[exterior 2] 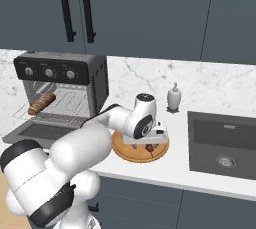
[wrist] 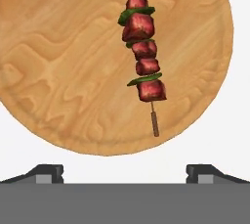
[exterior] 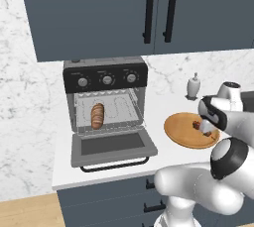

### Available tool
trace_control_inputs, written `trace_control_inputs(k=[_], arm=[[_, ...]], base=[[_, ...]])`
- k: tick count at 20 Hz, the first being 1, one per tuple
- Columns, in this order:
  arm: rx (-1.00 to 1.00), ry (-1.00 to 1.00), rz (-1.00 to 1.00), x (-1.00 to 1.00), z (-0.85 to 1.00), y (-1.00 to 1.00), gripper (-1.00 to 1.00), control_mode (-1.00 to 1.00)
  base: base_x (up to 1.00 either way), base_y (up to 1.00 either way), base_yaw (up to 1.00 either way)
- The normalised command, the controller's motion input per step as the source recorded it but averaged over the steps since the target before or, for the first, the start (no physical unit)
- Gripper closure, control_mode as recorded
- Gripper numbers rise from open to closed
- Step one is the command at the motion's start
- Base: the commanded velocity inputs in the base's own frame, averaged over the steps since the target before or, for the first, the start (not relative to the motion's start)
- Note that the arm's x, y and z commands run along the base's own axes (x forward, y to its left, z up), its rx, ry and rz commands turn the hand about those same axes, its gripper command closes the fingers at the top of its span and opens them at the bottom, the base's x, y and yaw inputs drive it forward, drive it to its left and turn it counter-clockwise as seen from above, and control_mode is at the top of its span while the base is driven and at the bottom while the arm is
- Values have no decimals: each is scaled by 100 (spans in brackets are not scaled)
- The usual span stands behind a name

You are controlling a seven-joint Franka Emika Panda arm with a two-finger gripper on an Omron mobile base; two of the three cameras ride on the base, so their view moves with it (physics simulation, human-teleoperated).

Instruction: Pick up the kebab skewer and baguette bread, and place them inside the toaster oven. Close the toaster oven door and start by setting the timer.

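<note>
The kebab skewer [wrist: 144,61], red meat chunks with green slices on a thin stick, lies on a round wooden plate [wrist: 63,71]. My gripper [wrist: 125,173] hovers over the plate's edge, open, with nothing between its fingertips [wrist: 49,171]. From the base, the gripper [exterior: 206,128] points down over the plate [exterior: 181,134], and the skewer [exterior 2: 150,147] peeks out beneath the hand. The baguette bread [exterior: 97,115] rests on the wire rack inside the toaster oven [exterior: 105,80]. The toaster oven door [exterior: 111,146] hangs open and flat.
A small white bottle [exterior: 194,86] stands by the wall behind the plate. A sink [exterior 2: 222,145] is set into the counter to the right. Dark cabinets with black handles [exterior: 149,10] hang above the oven.
</note>
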Motion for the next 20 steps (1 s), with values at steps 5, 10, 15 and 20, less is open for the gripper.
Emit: trace_control_inputs(k=[5,10,15,20], arm=[[0,0,2,17,-30,-2,-100,-100],[0,0,2,11,-7,-1,-100,-100],[0,0,1,11,-13,-6,-100,-100],[0,0,1,22,-19,0,-100,-100]], base=[[0,0,0],[0,0,0],[0,0,0],[0,0,0]])
